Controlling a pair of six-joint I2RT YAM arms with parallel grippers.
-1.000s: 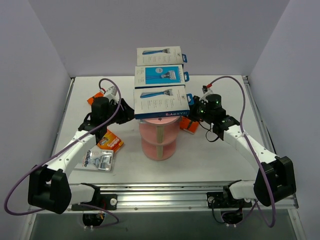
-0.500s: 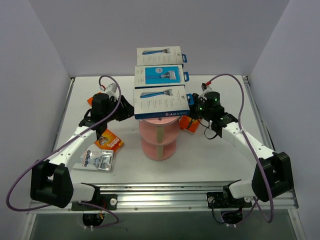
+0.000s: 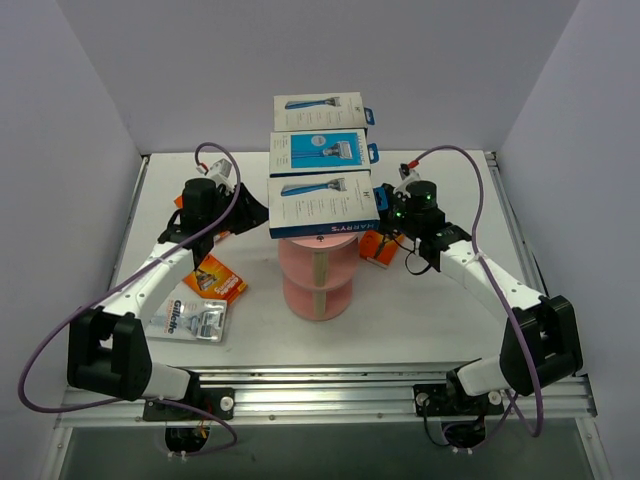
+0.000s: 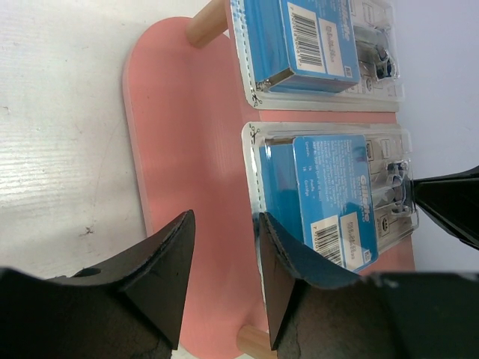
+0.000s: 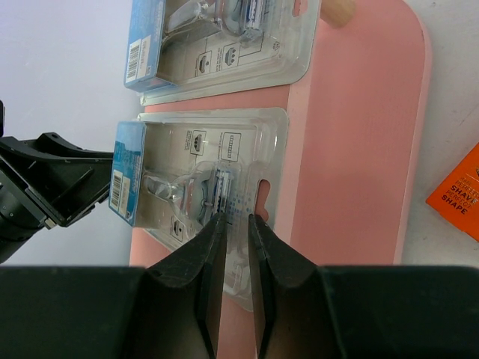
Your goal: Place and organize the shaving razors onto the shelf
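Far left of the top view: left gripper [image 3: 252, 216] reaches in at the pink shelf [image 3: 315, 290] from the left. An orange pack [image 3: 183, 200] is partly hidden behind its arm. Below it, on the table [image 3: 420, 320], lie an orange Gillette card [image 3: 220, 283] and a Gillette blister pack [image 3: 196, 320], just beside each other.

Centre: three packs sit in a row on the shelf top, running front to back: near Harry's box [image 3: 322, 205], blue pack [image 3: 318, 150], far Harry's box [image 3: 318, 110].

Right of centre: right gripper [image 3: 385, 225] comes in at the shelf from the right. An orange card [image 3: 375, 248] lies on the table just below it, next to the shelf.

Left wrist view: jaws apart, with bare pink oval tier [image 4: 187, 134] showing in the gap. The right finger overlaps the corner of the near clear blister pack [image 4: 329, 194]; can't tell if it touches. The far clear blister pack [image 4: 314, 45] lies beside it on the same tier. Both have blue inserts. Can't tell which level this tier is.

Right wrist view: jaws nearly together, a small gap between them, over the edge of the near clear blister pack by its hang tab. The pack lies flat on the tier. The left gripper's black fingers sit at its opposite, blue end.
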